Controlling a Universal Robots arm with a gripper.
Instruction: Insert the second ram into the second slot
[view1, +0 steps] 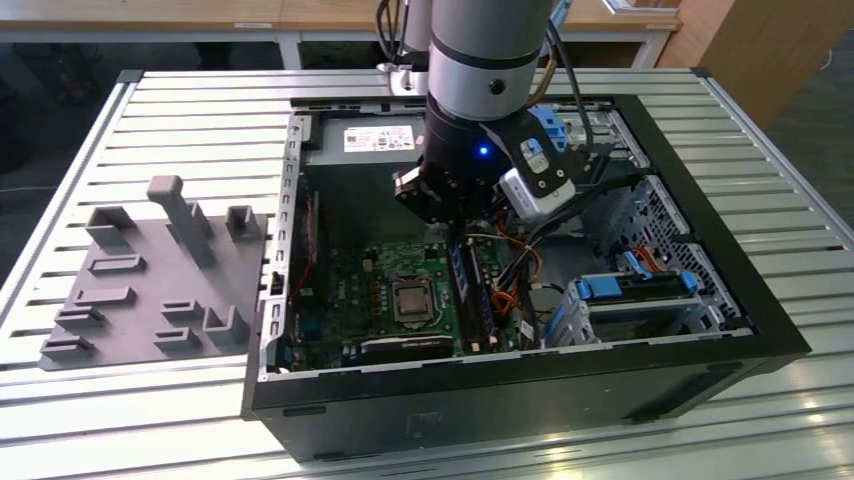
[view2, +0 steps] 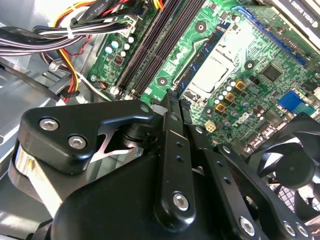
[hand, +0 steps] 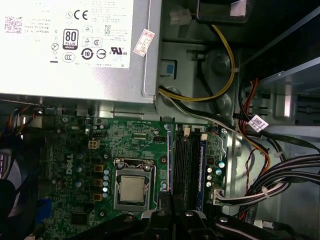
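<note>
Ram 2 (hand: 168, 160), by my reading the thin blue stick on edge at the CPU socket (hand: 132, 187) side of the slots (hand: 187, 165), sits at the bottom of a much bigger setting. A slatted bench (view1: 160, 110) carries an open case (view1: 747, 330) laid on its side. That turns the board (hand: 135, 135) face up so that an arm can come at it straight from above. A grey rack (view1: 147, 290) stands on the bench just beside the case, at the exterior view's left. The arm (view1: 487, 60) hangs near vertical over the case's middle, wrist down, its last link reaching into the opening. Inside, a power supply (hand: 75, 45) takes up 1 end. The board lies next to it, with the CPU socket and the slots running side by side. The tool (hand: 165, 204) points down at 1 end of the slots rather than their middle, likely because a press there would bear on the stick near its latch. In the second wrist view its fingers (view2: 172, 150) are closed together with no gap that I can see. They do not pinch the stick's end; whether they rest on it cannot be told. Ram 2 stretches away from the tool's tip along its slot, upright so its contact edge faces the board; how deep it sits is not clear.
</note>
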